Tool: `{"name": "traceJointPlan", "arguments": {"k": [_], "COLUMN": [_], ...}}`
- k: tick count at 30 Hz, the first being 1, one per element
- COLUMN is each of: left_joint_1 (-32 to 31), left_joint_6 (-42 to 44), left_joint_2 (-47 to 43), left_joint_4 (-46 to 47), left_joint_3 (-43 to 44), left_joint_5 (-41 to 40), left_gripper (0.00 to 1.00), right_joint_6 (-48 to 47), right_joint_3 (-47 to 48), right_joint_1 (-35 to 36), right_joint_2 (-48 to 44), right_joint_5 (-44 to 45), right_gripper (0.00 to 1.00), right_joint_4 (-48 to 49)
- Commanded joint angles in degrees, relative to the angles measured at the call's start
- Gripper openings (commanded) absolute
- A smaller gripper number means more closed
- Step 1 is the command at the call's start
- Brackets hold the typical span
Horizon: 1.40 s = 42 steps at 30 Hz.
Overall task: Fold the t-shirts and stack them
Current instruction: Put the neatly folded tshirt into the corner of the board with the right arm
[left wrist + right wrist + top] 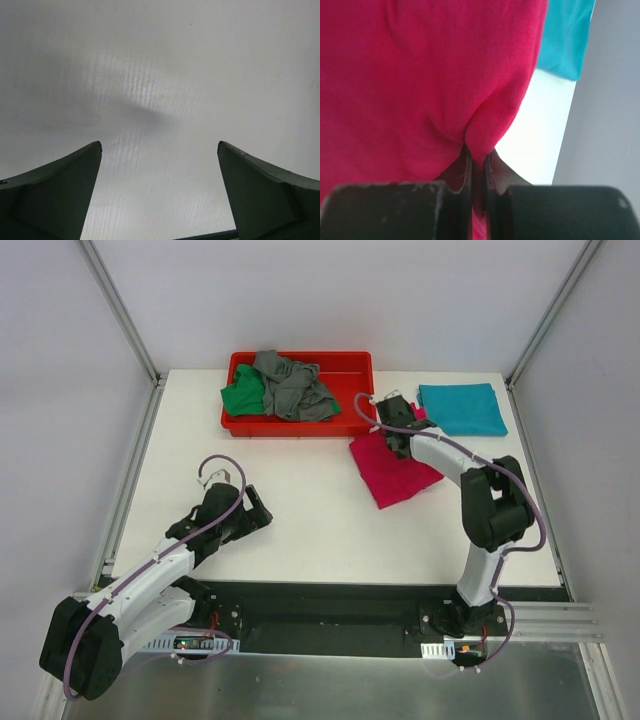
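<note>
A folded magenta-pink t-shirt (392, 468) lies right of centre on the table. My right gripper (398, 412) is shut on its far edge; in the right wrist view a pinch of the pink t-shirt (420, 75) is clamped at my right gripper (478, 155). A folded teal t-shirt (462, 408) lies just beyond it, also seen as the teal t-shirt (567, 35). A green t-shirt (243, 397) and a grey t-shirt (292, 387) lie crumpled in the tray. My left gripper (258, 516) stands open over bare table; nothing lies between the left gripper's (160, 150) fingers.
The red plastic tray (345, 365) stands at the back centre of the white table (320, 530). Grey walls with metal frame posts (120, 310) close in the sides and back.
</note>
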Motion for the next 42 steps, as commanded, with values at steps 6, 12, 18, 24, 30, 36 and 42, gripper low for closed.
{"name": "traceJointPlan", "arguments": {"k": [6,12,18,24,30,36,42], "left_joint_1": [0.03,0.03,0.03,0.03,0.03,0.03,-0.06], "left_joint_6": [4.18,4.80,4.98,5.06,5.42,5.59,5.68], "left_joint_2": [0.52,0.87,3.06,6.49,8.25,8.95,10.01], "left_joint_4": [0.92,1.00,0.92,0.92,0.83,0.92,0.92], "left_joint_3": [2.94,4.26,5.75,7.51,8.66,8.74,8.92], "left_joint_5": [0.07,0.16,-0.37,-0.81,-0.81,-2.04,-2.04], "left_gripper": [0.99,0.99,0.99,0.99,0.99,0.99,0.99], "right_joint_6": [-14.53,-16.92,-17.19,-8.95,-0.67,-1.28,-1.02], "right_joint_3": [17.43,28.23,39.31,45.73,50.91,58.65,61.56], "right_joint_1": [-3.65,-7.07,-8.83,-8.92,-9.27,-10.33,-11.91], "right_joint_2": [10.62,17.04,22.75,24.78,24.96,28.03,28.74], "right_joint_5": [5.56,10.23,11.90,11.04,8.13,8.56,9.54], "right_gripper": [0.00,0.00,0.01,0.01,0.00,0.01,0.00], "right_joint_4": [9.41,9.95,8.98,4.34,-1.38,-3.23,-3.67]}}
